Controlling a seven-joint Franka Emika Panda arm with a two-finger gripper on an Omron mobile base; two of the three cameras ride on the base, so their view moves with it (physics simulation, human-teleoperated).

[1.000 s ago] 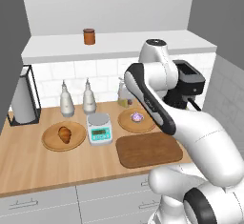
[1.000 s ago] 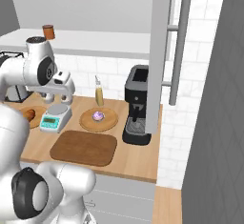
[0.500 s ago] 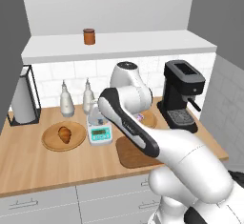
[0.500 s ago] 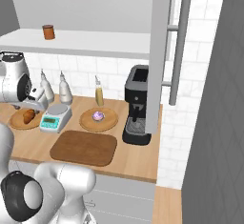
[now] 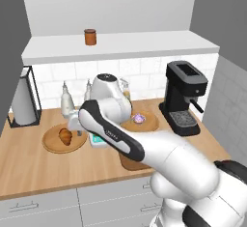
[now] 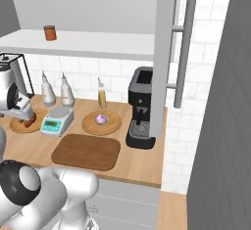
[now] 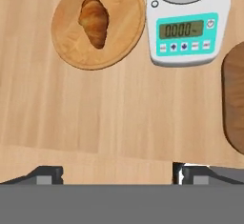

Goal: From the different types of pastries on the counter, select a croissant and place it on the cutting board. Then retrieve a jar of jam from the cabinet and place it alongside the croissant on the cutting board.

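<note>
Wooden plate (image 7: pixel 71 42) under croissant (image 7: pixel 94 20)

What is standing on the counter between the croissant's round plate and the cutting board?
The kitchen scale stands between the plate and the cutting board, seen in the hand view.

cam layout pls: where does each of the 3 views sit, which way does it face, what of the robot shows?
Left base view: behind the arm's left, looking forward and down at the counter; arm sweeps from lower right toward the croissant.
Right base view: behind its right; arm at lower left, cutting board mid-frame.
Hand view: on the hand, looking straight down; gripper open, tips at bottom.
Shared: croissant, scale, cutting board.
</note>
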